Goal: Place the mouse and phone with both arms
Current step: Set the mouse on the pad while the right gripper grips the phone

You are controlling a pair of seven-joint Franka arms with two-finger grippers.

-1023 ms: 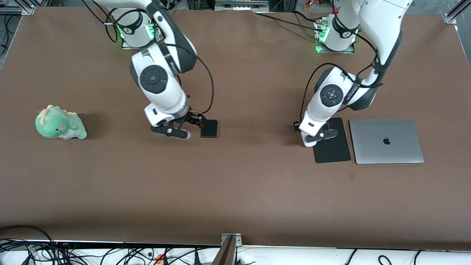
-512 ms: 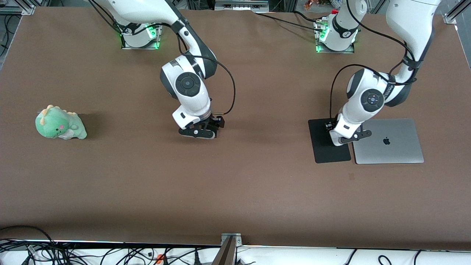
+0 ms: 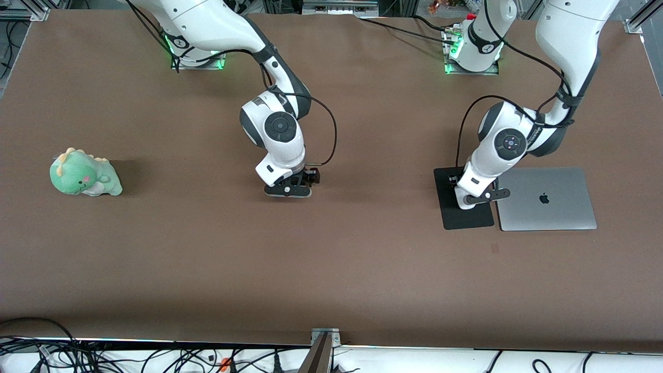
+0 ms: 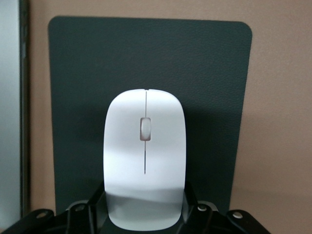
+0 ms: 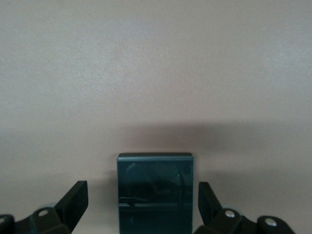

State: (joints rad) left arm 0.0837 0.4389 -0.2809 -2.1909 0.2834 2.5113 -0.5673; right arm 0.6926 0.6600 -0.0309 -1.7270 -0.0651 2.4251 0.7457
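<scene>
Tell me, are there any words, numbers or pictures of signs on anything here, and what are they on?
No words or numbers can be read.
Apple logo, a sign and not letters: on the lid of the grey laptop.
Small dark print on the white arms: too small to read.
The mouse, the phone, the mouse pad and the green dinosaur toy: no writing seen.
</scene>
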